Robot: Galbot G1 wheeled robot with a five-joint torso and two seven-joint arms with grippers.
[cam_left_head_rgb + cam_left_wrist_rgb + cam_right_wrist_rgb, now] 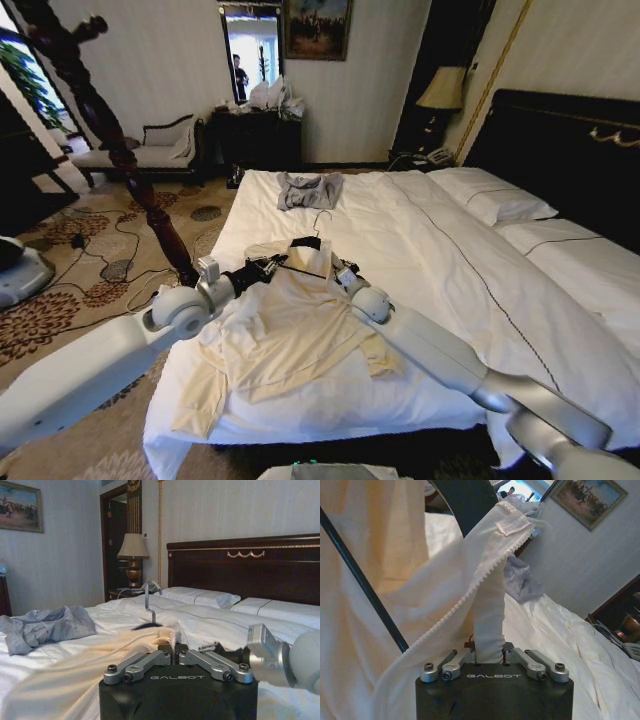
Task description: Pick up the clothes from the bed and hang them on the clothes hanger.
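The clothes (pixel 290 335), a cream long-sleeved shirt, lie spread on the near left part of the bed (pixel 450 260). The black clothes hanger (pixel 306 245) sits at the shirt's collar, its wire hook (pixel 148 597) sticking up. My left gripper (pixel 264 270) is at the left side of the collar, shut on the cream fabric (pixel 100 665). At the right side of the collar my right gripper (pixel 341 273) is shut on a lifted fold of the shirt (pixel 489 630), and the hanger's black bar (pixel 365 587) runs under the cloth.
A smaller grey-blue garment (pixel 308 190) lies farther up the bed. White pillows (pixel 495 200) rest against the dark headboard (pixel 560 150). A tall dark wooden coat stand (pixel 100 120) rises left of the bed over patterned carpet. A lamp (pixel 440 90) stands at the back.
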